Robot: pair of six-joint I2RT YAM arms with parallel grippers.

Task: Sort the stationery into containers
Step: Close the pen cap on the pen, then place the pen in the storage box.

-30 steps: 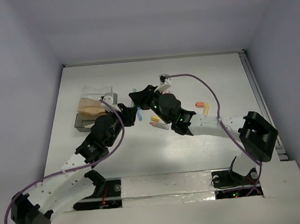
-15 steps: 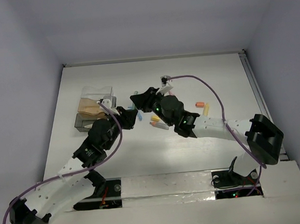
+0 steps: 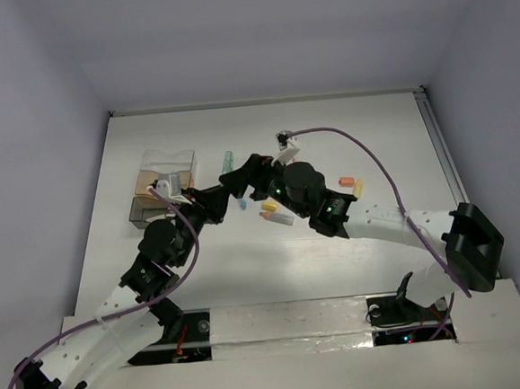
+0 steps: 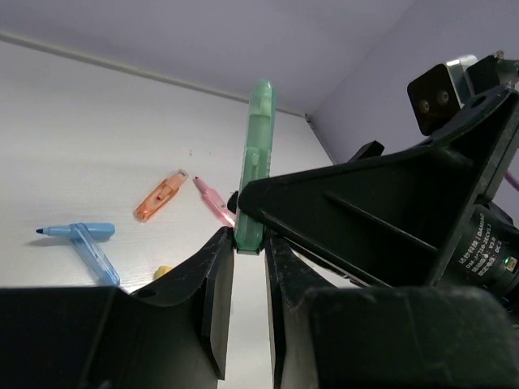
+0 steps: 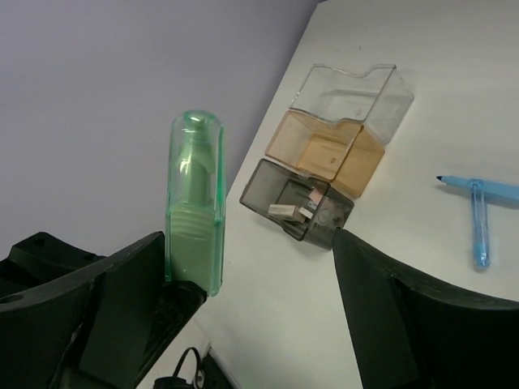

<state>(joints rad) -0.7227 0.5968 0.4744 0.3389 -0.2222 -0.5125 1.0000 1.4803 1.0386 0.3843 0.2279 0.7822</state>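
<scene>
A green capped highlighter (image 4: pixel 256 162) sticks out from the tips of my left gripper (image 4: pixel 249 237), which is shut on its lower end. The top view shows that highlighter (image 3: pixel 228 162) just right of the containers (image 3: pixel 164 182), with my left gripper (image 3: pixel 216 199) below it. My right gripper (image 5: pixel 259 300) is open; the green highlighter (image 5: pixel 195 203) stands by its left finger, apart from the right one. From above, the right gripper (image 3: pixel 246 172) is right beside the left one. The containers are a clear bin (image 5: pixel 353 93), a tan bin (image 5: pixel 324 154) and a grey bin (image 5: pixel 296 207) holding small pieces.
On the table lie a blue pen with its cap (image 4: pixel 81 239), an orange piece (image 4: pixel 160 196), a pink one (image 4: pixel 212 203) and a yellow one (image 4: pixel 162 271). More pieces lie under the right arm (image 3: pixel 275 211) and to its right (image 3: pixel 350 184). Walls enclose the table.
My right gripper has opened and no longer grips the green highlighter. The left arm has risen a little with the highlighter still in its gripper.
</scene>
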